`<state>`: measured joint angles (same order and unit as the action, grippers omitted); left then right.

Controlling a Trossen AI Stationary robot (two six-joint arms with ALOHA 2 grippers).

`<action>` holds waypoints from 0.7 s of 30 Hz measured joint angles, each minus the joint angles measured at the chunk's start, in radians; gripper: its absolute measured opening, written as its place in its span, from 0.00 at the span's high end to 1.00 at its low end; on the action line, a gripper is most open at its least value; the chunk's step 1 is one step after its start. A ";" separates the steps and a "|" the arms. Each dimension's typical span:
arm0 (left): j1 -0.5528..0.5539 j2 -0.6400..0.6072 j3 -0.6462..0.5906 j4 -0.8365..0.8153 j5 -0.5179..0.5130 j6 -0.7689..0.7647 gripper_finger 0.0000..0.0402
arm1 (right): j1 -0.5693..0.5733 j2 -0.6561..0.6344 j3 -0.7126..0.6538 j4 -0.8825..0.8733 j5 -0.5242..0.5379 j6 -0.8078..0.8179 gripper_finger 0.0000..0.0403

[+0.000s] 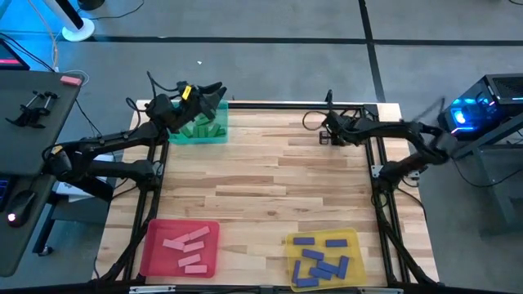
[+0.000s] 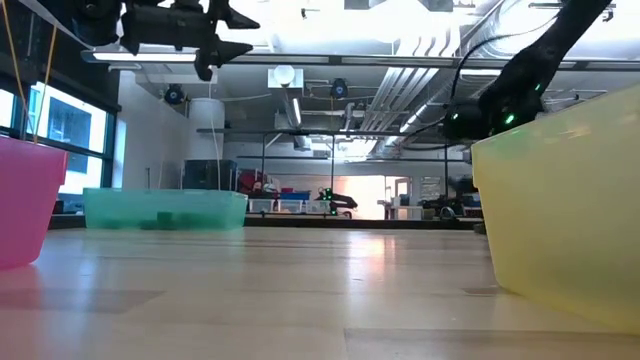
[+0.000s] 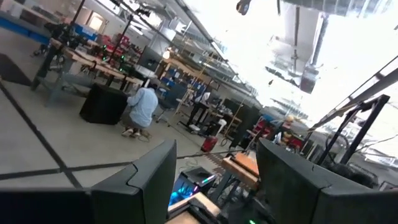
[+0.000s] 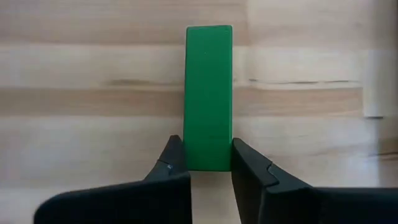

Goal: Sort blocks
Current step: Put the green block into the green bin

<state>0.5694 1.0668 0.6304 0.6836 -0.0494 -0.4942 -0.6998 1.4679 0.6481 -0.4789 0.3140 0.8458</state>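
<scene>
The right gripper (image 4: 208,163) is down on the worktop (image 1: 270,188) near its far right corner, and its two fingers (image 4: 174,158) press on either side of one green block (image 4: 209,93). That block lies flat on the wood with one end between the fingertips, so the grip is clamped onto it.

The left gripper (image 1: 214,88) hangs above the green tray (image 1: 198,135) at the far left corner of the worktop. Its fingers (image 3: 149,180) stand apart with nothing between them, and its camera looks out across the room, where a person (image 3: 143,107) crouches on the floor among benches.

More green blocks (image 1: 200,126) are piled in the green tray. The pink blocks (image 1: 186,245) lie in the red tray (image 1: 151,253) at the near left corner, and the blue blocks (image 1: 320,260) lie scattered in the yellow tray (image 1: 353,241) toward the near right corner. The middle of the worktop is bare wood.
</scene>
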 joint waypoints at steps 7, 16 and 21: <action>0.000 0.000 0.000 0.006 0.020 0.017 0.49 | 0.150 -0.295 0.001 -0.031 -0.011 0.019 0.91; -0.137 0.000 0.001 -0.214 0.235 0.447 0.49 | 0.357 -0.320 0.005 0.646 -0.398 -0.008 0.91; -0.349 0.009 0.033 -0.503 0.152 0.861 0.48 | 0.432 -0.223 0.006 0.764 -0.700 0.012 0.91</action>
<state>0.2199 1.0762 0.6631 0.1808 0.1028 0.3670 -0.2683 1.2450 0.6543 0.2855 -0.3864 0.8575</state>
